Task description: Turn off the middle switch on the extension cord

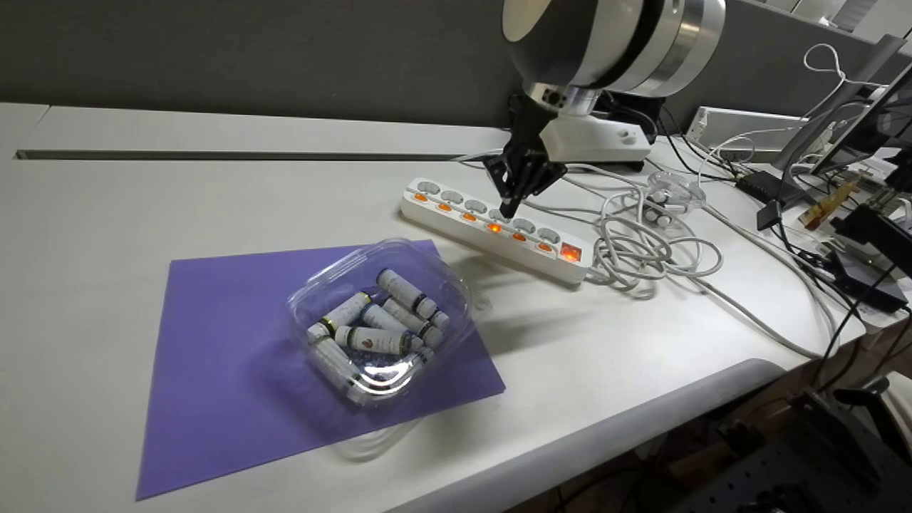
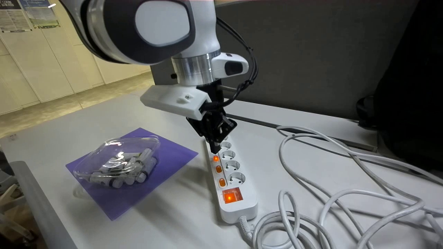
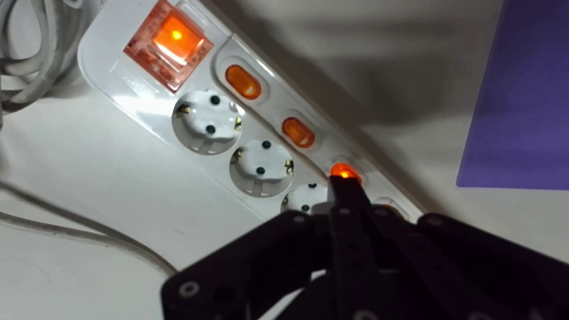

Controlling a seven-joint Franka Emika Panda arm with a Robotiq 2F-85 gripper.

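In an exterior view, the slim black fingers [image 1: 509,205] of a white robot arm [image 1: 609,43] hang over the middle of a long white plastic extension cord [image 1: 491,244], six-socketed, lying on a pale desk [image 1: 85,214] with its long axis running from far left to near right. The small oval orange switch [image 1: 494,228], brightly lit, sits just to the near side of the fingers' tips and slightly left; fourth from either end once the large square orange switch [image 1: 571,252] is counted, it is probably the one to be turned off. At near left, a clear plastic tub [image 1: 356,271] of white-capped cylindrical vials [image 1: 374,340] overlaps a flat purple sheet [image 1: 214,370].

In an exterior view, the cord points from near to far, and the fingers [image 2: 215,147] stand narrow, tip against tip, with nothing visible between them. The lit switch [image 2: 216,158] shows just on their near side.

In the wrist view, the fingers [image 3: 349,191] overlap the lit switch's edge; whether they touch it cannot be told. Unlit orange switches [image 3: 298,132] line up along the cord's long axis. The glow suggests the job is not yet done; the coming move likely calls for a small shift toward it and a downward press, lest drifting along the axis catch a neighbour.
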